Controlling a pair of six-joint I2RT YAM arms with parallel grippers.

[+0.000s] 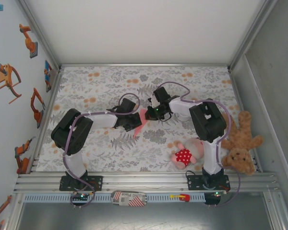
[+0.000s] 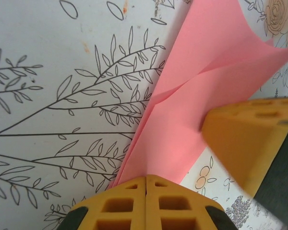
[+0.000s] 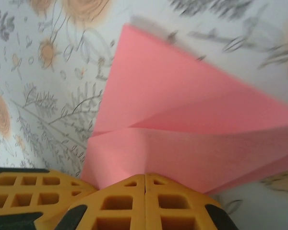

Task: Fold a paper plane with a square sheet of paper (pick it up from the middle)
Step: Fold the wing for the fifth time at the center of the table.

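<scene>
The salmon-pink sheet of paper (image 1: 141, 125) is folded into several layers with creases and lies between the two grippers on the middle of the table. My left gripper (image 2: 146, 177) is shut, and the paper (image 2: 182, 120) runs out from its tips along a crease. My right gripper (image 3: 145, 176) is shut too, pressing on top of the folded paper (image 3: 182, 124). In the top view the left gripper (image 1: 134, 120) and right gripper (image 1: 151, 114) stand close together. A yellow finger (image 2: 249, 139) of the right gripper touches the paper.
A pink plush doll (image 1: 186, 153) in a red dotted dress lies by the right arm's base, with a brown teddy bear (image 1: 240, 141) further right. A floral cloth (image 1: 101, 86) covers the table, and walls enclose it on three sides.
</scene>
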